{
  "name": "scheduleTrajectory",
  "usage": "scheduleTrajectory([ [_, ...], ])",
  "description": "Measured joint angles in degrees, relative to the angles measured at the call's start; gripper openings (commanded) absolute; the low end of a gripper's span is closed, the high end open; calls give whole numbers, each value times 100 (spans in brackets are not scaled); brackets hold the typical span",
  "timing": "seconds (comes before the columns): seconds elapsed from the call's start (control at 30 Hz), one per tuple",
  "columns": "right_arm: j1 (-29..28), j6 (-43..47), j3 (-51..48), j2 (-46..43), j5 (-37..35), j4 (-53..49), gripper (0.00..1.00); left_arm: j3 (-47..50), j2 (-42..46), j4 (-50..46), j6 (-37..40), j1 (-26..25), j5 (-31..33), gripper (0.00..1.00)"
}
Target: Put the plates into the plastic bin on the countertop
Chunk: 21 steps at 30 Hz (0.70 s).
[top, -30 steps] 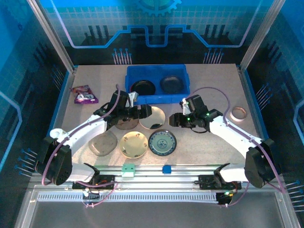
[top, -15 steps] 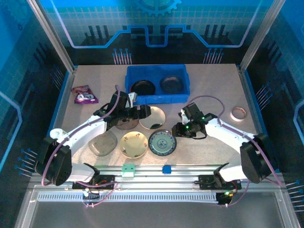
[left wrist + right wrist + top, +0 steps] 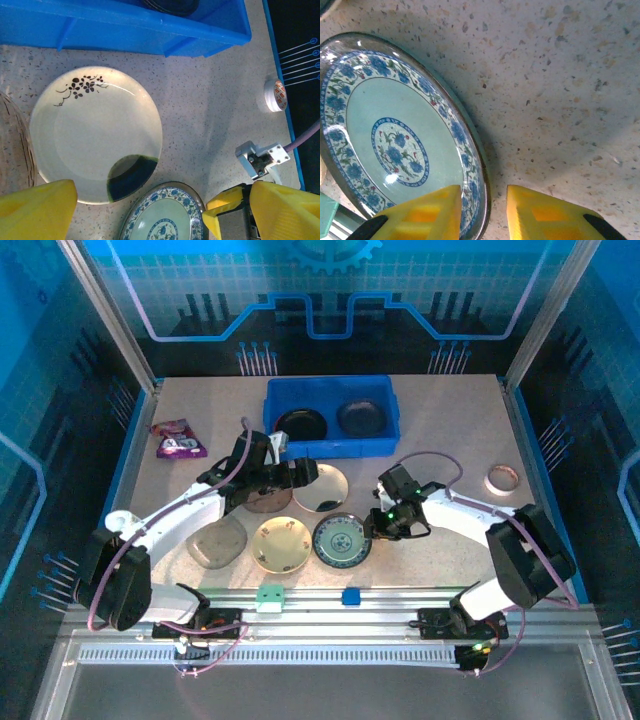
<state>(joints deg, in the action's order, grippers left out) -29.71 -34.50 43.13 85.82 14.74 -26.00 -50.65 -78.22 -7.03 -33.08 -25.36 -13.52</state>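
Right wrist view: right gripper [image 3: 484, 192] low over the countertop [image 3: 560, 75], yellow fingers [image 3: 425, 210] close together, straddling the right-hand rim of the blue patterned plate [image 3: 395, 145]. One finger sits over the plate's inside and the other just outside the rim; can't tell if the pads press on the rim. The plate lies flat on the counter. Left wrist view: left gripper [image 3: 140, 200] spread wide, holding nothing, hanging over the near edge of the cream floral plate [image 3: 95, 130]. That plate is flat, just in front of the blue bin [image 3: 125, 30], with the patterned plate's rim right beside it at the bottom. A brown plate [image 3: 12, 145] shows at the left edge, close to the floral one. Tape ring [image 3: 275, 95] off to the right by the counter edge. Top view: bin at the back centre with two dark plates inside, side by side [image 3: 301, 423] [image 3: 361, 417]. On the counter in front are a smoky grey plate [image 3: 217, 542] and a cream plate [image 3: 283, 543], in a row with the patterned plate. The left arm crosses over the brown plate. Purple packet [image 3: 178, 439] back left, well apart from the plates.
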Motion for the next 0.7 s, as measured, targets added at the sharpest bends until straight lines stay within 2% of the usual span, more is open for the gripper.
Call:
scheduleTrajectory([
  [0.57, 20, -214, -267, 286, 487, 518, 24, 79, -50, 118, -46, 0, 0, 89],
  [0.7, 87, -326, -354, 264, 551, 636, 14, 127, -90, 186, -90, 0, -2, 89],
])
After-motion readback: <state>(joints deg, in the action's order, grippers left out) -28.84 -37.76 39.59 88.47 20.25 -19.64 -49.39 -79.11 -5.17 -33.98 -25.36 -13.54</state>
